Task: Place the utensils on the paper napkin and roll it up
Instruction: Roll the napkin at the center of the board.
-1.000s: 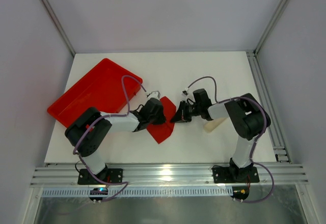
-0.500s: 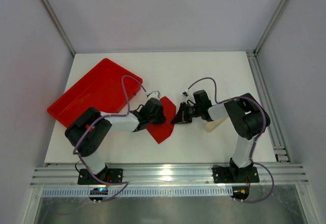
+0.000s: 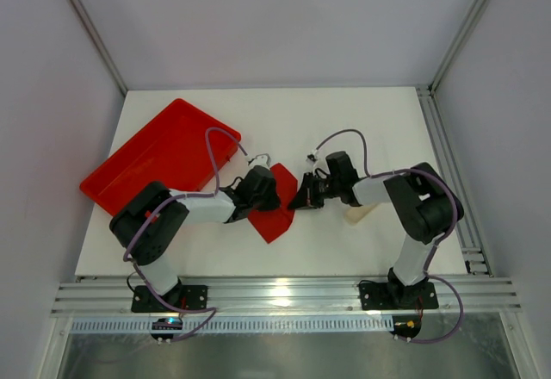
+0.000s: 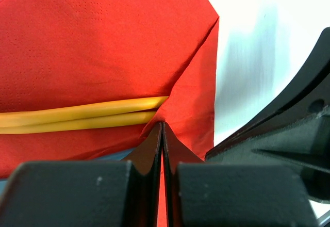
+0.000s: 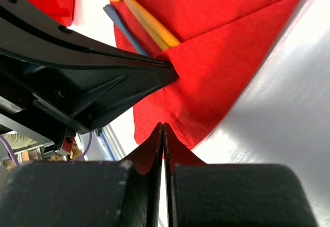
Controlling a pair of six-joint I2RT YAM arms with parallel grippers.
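On the white bench (image 3: 344, 121), left tool (image 4: 162, 126) and right tool (image 5: 163, 126) (both squeezed shut) touch one red paper napkin (image 4: 103, 46) over two slim yellow sticks (image 4: 77, 114).

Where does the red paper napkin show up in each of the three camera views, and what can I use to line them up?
Top external: the paper napkin lies mid-table, between the two arms' grippers.
Left wrist: it fills the left and middle, folded over the yellow utensils.
Right wrist: it spans the upper middle to the right.
Shared landmark: the left gripper, shut at the napkin's folded edge.
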